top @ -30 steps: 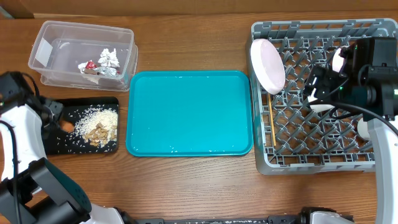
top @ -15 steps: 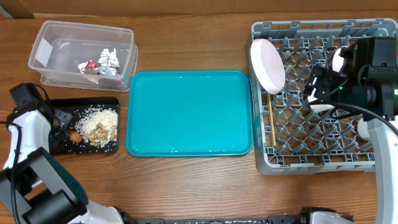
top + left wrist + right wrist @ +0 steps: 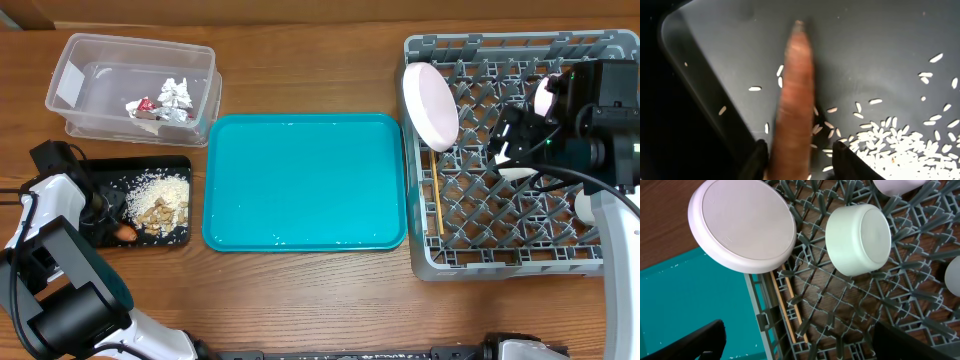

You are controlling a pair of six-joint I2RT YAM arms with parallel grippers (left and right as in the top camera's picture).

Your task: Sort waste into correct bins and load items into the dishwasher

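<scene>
The small orange carrot lies on the flat black tray next to white rice. My left gripper straddles its thick end; the left finger touches it and a gap shows at the right finger, so it is open. In the overhead view the carrot lies near the black tray's front edge, by food scraps. Foil and a red-white wrapper sit in the clear tub. My right gripper is open and empty over the grey rack, which holds the plate, a bowl and chopsticks.
The teal tray lies between the black tray and the rack and carries only a few rice grains. A small cup and another bowl show in the rack beside my right arm.
My left gripper has moved toward the front of the black tray, and the carrot has gone with it from the tray's left middle to near its front edge. The right arm has not moved.
</scene>
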